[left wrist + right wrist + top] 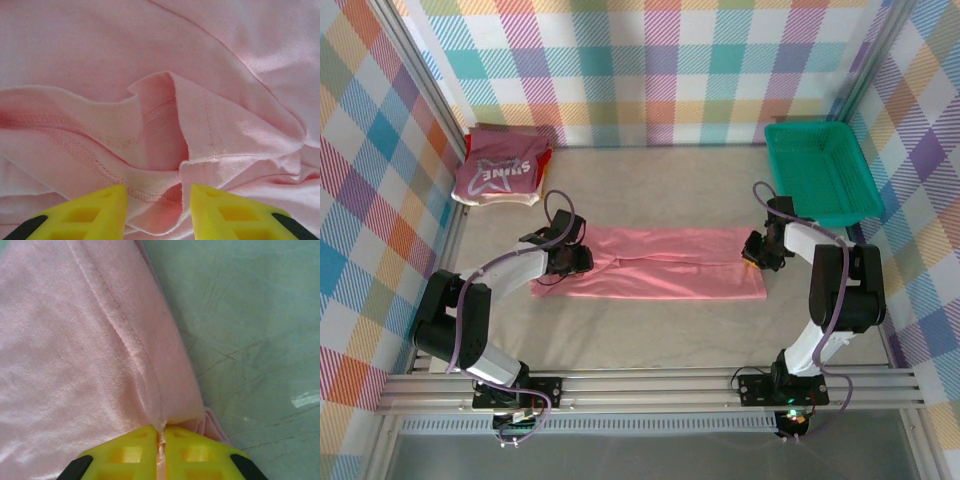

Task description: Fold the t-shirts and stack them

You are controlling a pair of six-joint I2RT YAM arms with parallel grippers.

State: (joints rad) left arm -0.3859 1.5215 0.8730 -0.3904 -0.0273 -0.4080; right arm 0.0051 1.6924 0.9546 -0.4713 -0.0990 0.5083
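Observation:
The salmon-pink t-shirt lies as a long band across the middle of the table. My left gripper is down on its left end. In the left wrist view the yellow fingers stand apart, with loose hemmed folds of the pink t-shirt between them, and the left gripper is open. My right gripper is at the right end. There the right gripper is shut on the hem at the corner of the pink t-shirt. A folded stack topped by the dark pink lettered t-shirt sits back left.
A green mesh basket stands at the back right, close behind my right arm. Bare grey table lies to the right of the shirt's corner. Checked walls close in the back and both sides.

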